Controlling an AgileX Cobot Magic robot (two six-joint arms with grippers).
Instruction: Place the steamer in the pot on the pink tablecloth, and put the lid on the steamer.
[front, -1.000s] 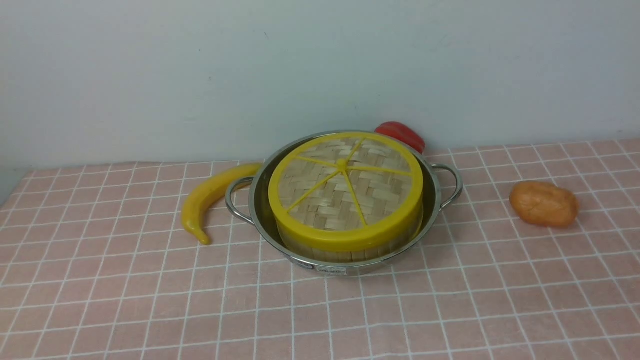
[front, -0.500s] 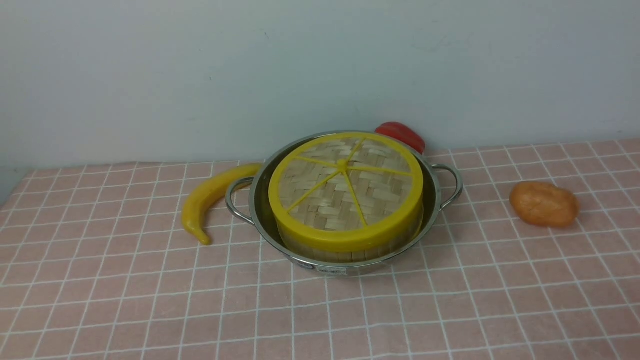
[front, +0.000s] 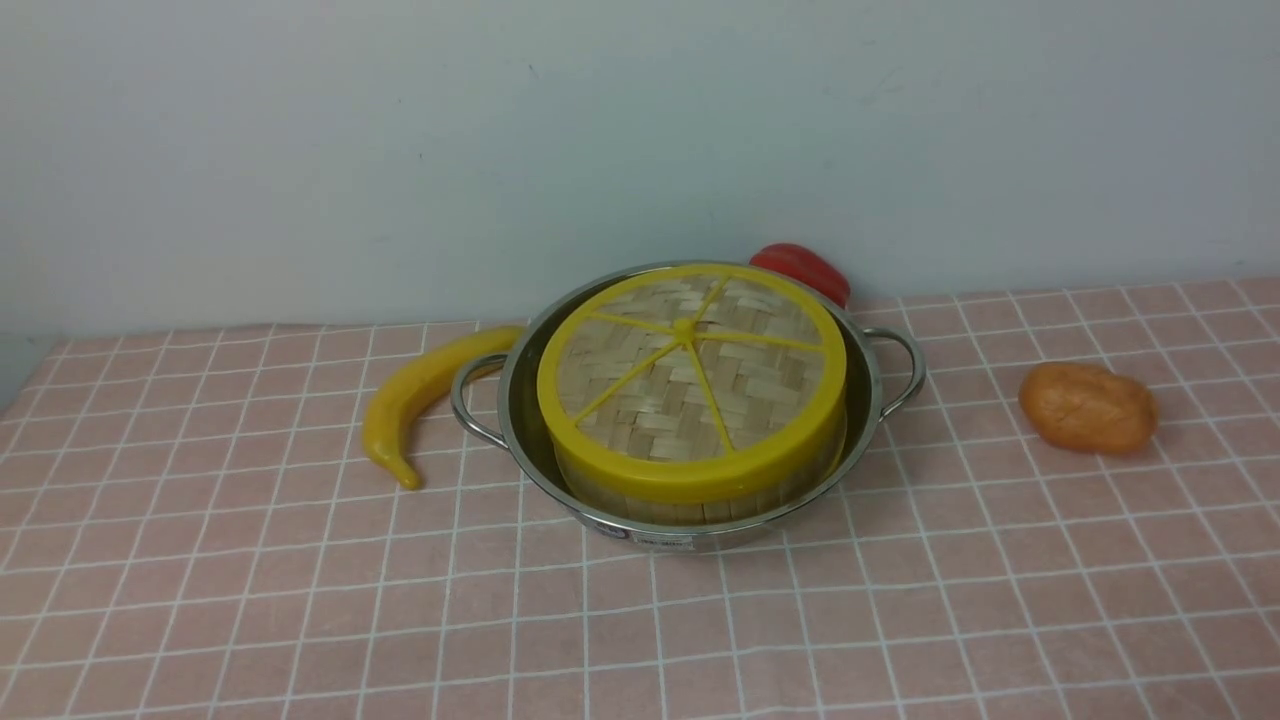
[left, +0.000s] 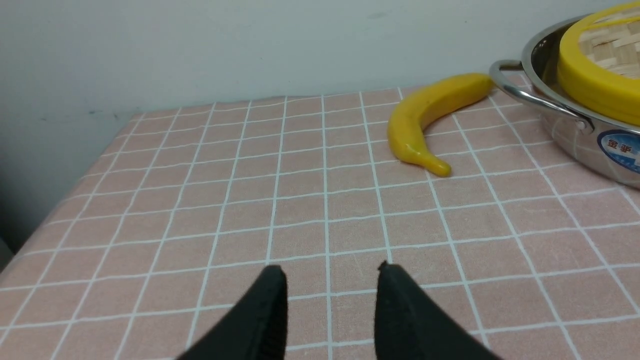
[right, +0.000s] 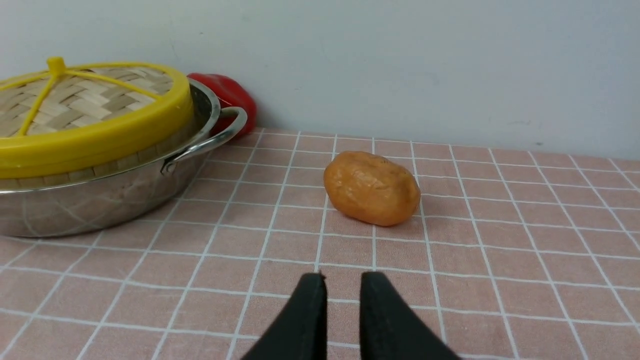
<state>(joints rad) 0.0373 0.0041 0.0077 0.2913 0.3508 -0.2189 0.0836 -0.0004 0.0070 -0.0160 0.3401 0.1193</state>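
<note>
The shiny steel pot (front: 518, 400) stands on the pink tablecloth (front: 300, 600). The steamer (front: 700, 506) sits inside it; only a strip of its pale wall shows. The lid (front: 690, 375), woven with yellow rim and spokes, lies flat on the steamer. Neither gripper shows in the front view. In the left wrist view my left gripper (left: 330, 272) is open and empty over bare cloth, well away from the pot (left: 570, 127) and lid (left: 595, 75). In the right wrist view my right gripper (right: 341, 277) holds nothing, jaws nearly together, away from the pot (right: 100, 200) and lid (right: 90, 110).
A yellow banana (front: 420, 395) lies against the pot's left handle and shows in the left wrist view (left: 425, 117). A red pepper (front: 805, 268) sits behind the pot by the wall. An orange-brown potato (front: 1087, 407) lies to the pot's right, ahead of the right gripper (right: 372, 187).
</note>
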